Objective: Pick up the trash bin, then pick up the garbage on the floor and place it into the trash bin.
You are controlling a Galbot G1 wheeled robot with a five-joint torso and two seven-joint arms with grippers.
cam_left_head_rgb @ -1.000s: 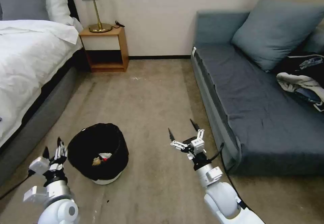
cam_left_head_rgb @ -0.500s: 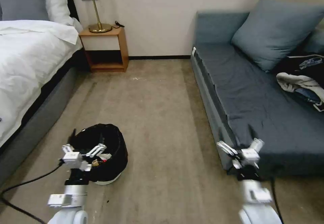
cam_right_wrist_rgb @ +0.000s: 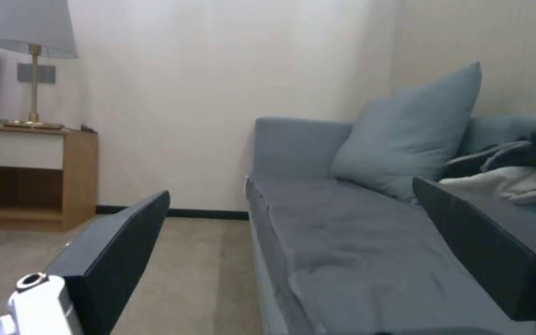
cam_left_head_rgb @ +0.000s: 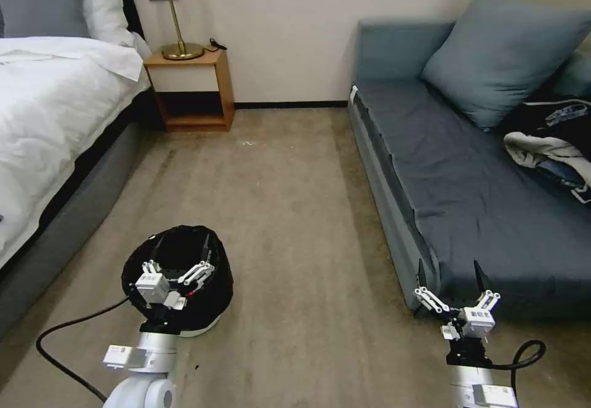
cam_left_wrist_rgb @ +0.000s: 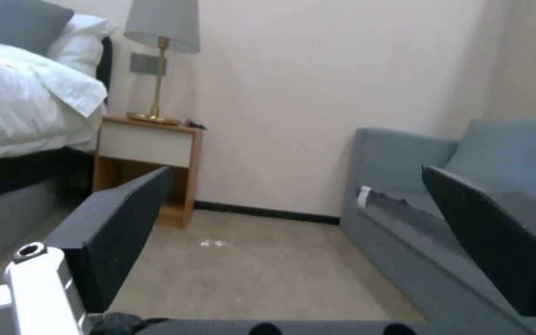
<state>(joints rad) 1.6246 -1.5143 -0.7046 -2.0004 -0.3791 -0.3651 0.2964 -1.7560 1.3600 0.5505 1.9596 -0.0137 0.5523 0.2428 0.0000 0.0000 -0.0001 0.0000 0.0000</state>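
Below, the spread left pincer (cam_left_head_rgb: 180, 250) overhangs the crinkled round trash bin (cam_left_head_rgb: 218, 294).

Hidden and cut-off parts
The left gripper (cam_left_head_rgb: 178, 263) covers most of the trash bin (cam_left_head_rgb: 212, 300) contents; the clothes heap (cam_left_head_rgb: 554, 143) is cut by the edge.

Head camera: high, angled down across the beige carpet (cam_left_head_rgb: 289, 211).
Wrist cameras: low, level, facing the cream back wall (cam_left_wrist_rgb: 318, 93).
Shared: blue-grey fabric sofa (cam_right_wrist_rgb: 342, 232), wooden nightstand (cam_left_wrist_rgb: 147, 153).
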